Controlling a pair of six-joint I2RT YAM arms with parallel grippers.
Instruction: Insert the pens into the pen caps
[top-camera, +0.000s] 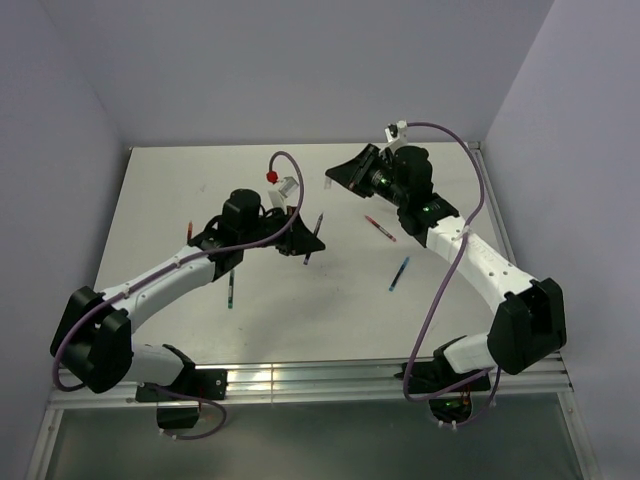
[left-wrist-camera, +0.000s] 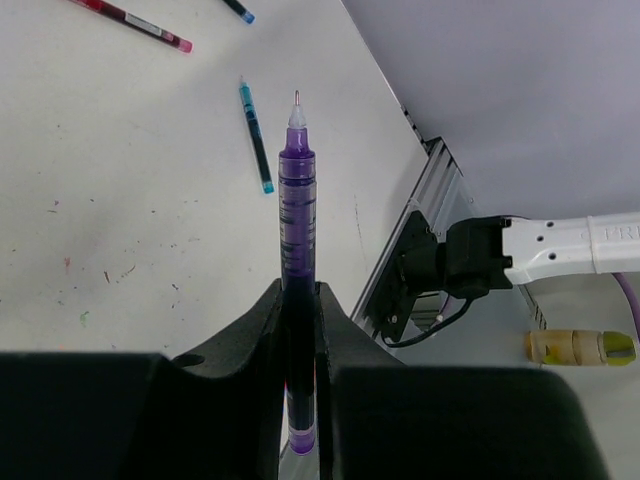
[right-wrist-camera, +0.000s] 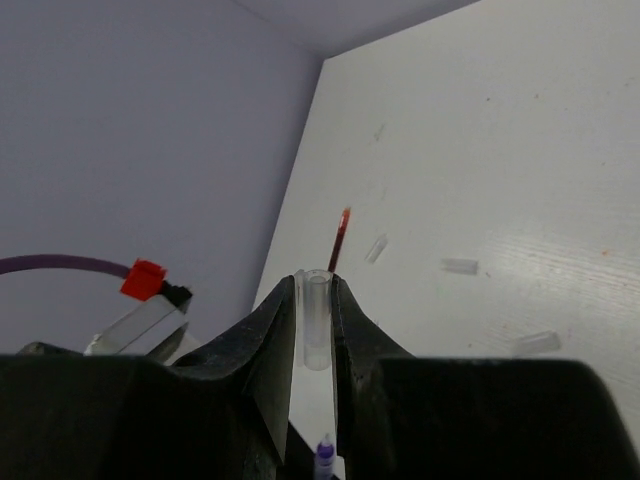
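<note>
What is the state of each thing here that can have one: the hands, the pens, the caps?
Left hand: shut on the purple pen.
Purple pen: held, tip uncapped.
Right hand: shut on a clear cap.
Clear cap: held, empty.
Red pen: lying loose on the table.
Light blue pen: lying loose on the table.
Loose caps: lying on the table, empty.

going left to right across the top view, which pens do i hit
dark red pen → green-tipped pen → purple pen held in the left pincer → red pen → light blue pen
</note>
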